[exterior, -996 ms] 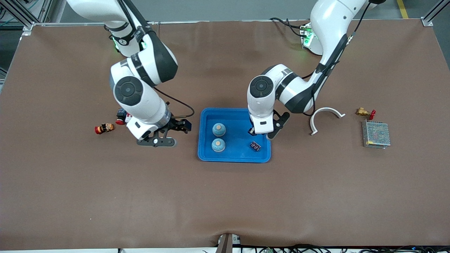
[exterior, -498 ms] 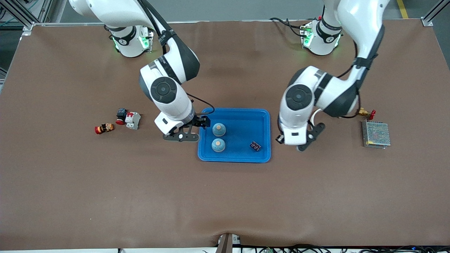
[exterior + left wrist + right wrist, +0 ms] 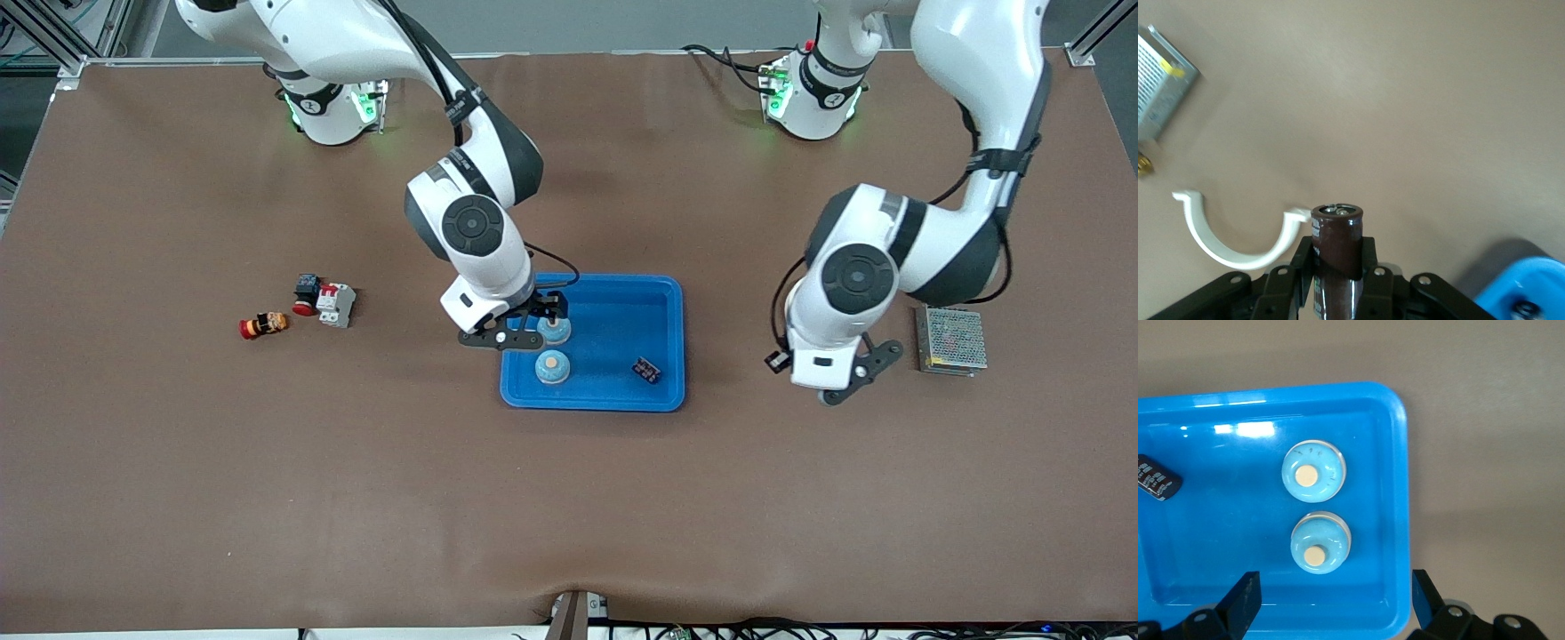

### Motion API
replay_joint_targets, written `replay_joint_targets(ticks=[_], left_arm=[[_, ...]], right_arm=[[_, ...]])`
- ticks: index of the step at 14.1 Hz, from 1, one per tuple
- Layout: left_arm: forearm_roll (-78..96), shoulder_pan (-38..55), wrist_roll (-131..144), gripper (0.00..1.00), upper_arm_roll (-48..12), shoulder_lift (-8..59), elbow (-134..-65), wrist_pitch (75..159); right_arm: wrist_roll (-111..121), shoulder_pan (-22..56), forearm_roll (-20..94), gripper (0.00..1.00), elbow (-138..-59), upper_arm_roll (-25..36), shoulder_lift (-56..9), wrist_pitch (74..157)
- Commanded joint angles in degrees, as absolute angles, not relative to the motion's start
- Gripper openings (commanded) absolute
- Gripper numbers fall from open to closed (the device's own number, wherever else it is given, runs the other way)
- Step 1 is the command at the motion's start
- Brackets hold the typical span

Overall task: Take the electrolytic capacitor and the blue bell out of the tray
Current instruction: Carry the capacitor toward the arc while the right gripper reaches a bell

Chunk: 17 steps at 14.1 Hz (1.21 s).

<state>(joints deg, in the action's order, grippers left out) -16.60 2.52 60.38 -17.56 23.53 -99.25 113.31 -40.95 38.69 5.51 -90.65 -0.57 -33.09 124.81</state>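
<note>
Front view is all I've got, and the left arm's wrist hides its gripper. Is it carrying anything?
Observer: Yes. The left wrist view shows the left gripper shut on a brown capacitor.
Operator: What's underneath it?
Observer: Bare table, with a white curved clip lying close by and a corner of the blue tray in sight.
Operator: And the right gripper's fingers?
Observer: The right wrist view shows the right gripper open over the tray, above a blue bell and a second bell.

White arms with black joint bands, black cables, black fingers (image 3: 1245, 603), green-lit bases.
</note>
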Motion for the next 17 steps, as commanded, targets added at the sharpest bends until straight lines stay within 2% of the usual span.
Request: replay_joint_targets(ticks=[1,8,17], left_arm=[[-15.64,-1.22,53.81,0.00,-17.84,20.04,-103.44,112.94],[-15.82,-10.98,39.92,0.00,-17.75,20.38,-107.84,115.65],[-16.79,-17.74,33.85,0.00,-17.75,21.27,-118.64,131.38]], right_arm=[[-42.62,39.72,5.63,1.00,-90.00,0.00,-34.54,126.64],[-44.74,41.65,4.92,1.00,-90.26,0.09,-36.65,129.64],[-44.82,43.42,1.50,1.00,-91.23,0.18,-38.85,131.75]])
